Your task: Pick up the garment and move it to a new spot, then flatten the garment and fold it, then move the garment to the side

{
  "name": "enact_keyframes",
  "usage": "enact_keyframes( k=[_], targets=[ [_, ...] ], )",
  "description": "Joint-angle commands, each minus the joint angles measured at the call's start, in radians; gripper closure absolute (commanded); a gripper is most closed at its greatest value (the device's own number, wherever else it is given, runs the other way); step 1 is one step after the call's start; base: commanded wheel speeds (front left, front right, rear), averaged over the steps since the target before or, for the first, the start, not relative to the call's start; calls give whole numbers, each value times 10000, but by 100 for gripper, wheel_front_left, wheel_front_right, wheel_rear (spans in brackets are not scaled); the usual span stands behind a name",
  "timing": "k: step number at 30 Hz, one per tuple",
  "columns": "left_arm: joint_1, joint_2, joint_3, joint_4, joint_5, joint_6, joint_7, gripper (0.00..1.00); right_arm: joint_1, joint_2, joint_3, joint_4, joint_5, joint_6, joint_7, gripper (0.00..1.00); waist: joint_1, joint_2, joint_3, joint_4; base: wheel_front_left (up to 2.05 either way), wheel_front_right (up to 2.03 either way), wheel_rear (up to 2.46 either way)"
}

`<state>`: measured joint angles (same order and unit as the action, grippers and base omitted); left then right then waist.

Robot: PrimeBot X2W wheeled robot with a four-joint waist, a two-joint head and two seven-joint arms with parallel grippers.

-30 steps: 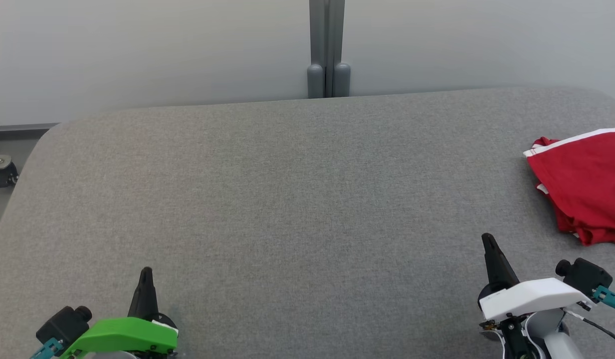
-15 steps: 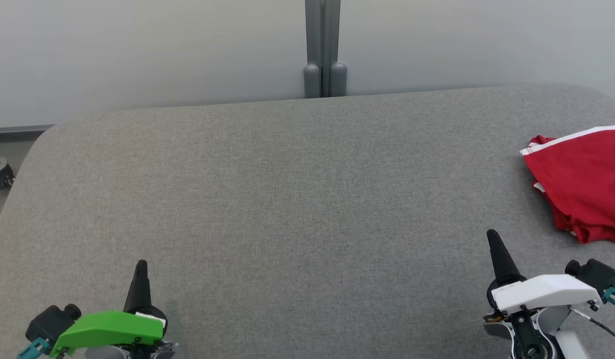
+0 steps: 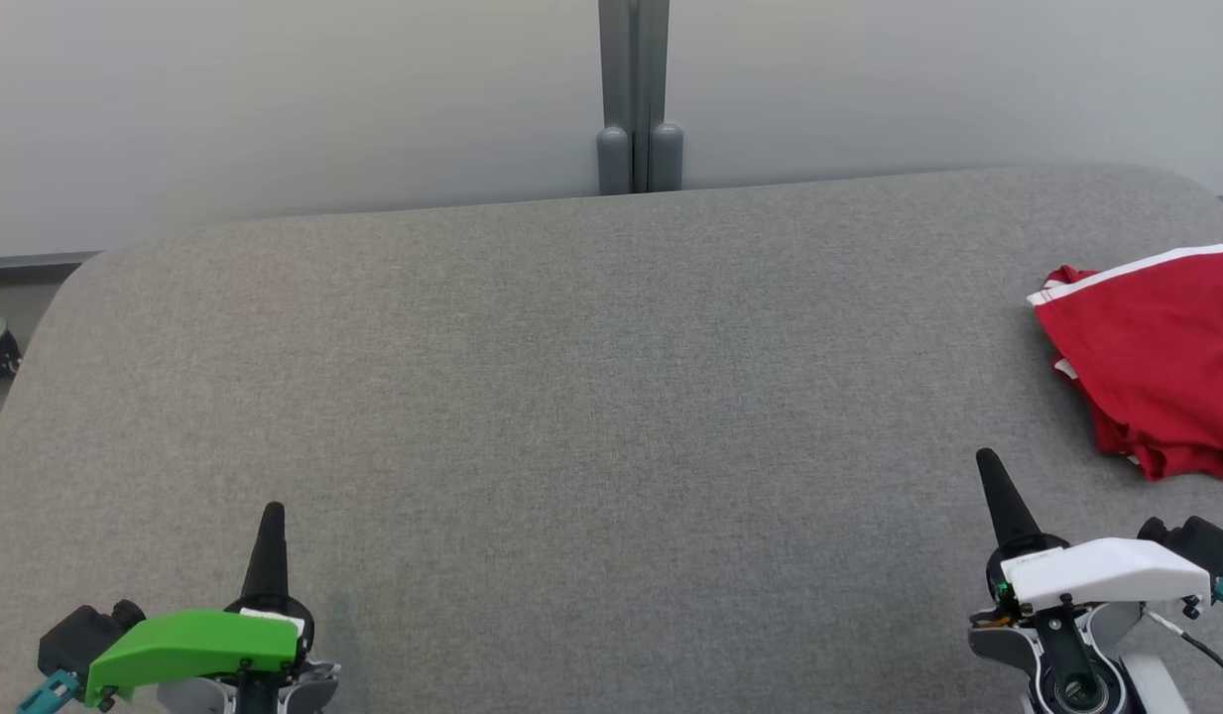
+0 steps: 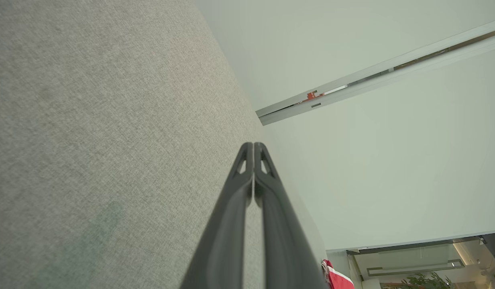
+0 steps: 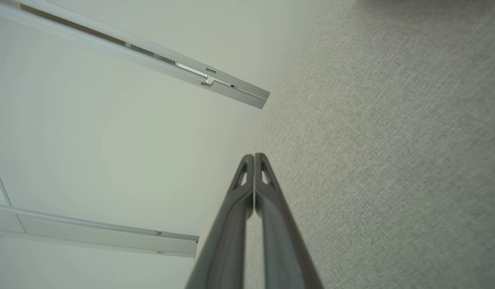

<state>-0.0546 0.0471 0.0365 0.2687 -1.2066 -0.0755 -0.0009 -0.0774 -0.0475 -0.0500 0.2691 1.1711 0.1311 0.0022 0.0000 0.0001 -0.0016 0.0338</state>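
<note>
While the whole head view has slid a little to the left over the last second, post [image 3: 632, 94] and garment [image 3: 1152, 362] alike, we take that for our head turning slightly right, not for anything moving on the table [image 3: 571, 397]. Against that shift, both arms have risen a little: the left gripper [image 3: 272, 511] and the right gripper [image 3: 988, 458] sit higher and further out than before, fingers pointing away from us, each pair pressed together and holding nothing.

The red garment with its white trim lies in a fairly compact bundle at the far right of the table, cut by the picture's edge, well apart from the left gripper and near, but not touching, the right one. With both arms rising empty, we judge the move to the side is done, or close to it.

From the head we cannot see a gap or contact between the fingers; both wrist views show them meeting at the tips. Our left wrist view also catches a red corner of the garment beyond the fingers, low on the right. Our right wrist view shows grey table and pale wall [image 5: 111, 140].
</note>
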Motion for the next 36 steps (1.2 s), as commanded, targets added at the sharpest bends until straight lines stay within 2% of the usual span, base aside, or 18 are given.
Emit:
enact_keyframes(
  k=[1, 36],
  targets=[
    [-254, 40, 96, -98, -263, -79, 64, 100, -214, -50, -57, -122, 270, -2, 76, 100, 0, -1, 1, -8, 0, 0, 0],
    [-529, 50, 599, -219, -2995, -439, 856, 100, -331, -58, -492, -233, 3262, -1, 847, 100, 0, -1, 32, -227, 0, 0, 0]
  ],
)
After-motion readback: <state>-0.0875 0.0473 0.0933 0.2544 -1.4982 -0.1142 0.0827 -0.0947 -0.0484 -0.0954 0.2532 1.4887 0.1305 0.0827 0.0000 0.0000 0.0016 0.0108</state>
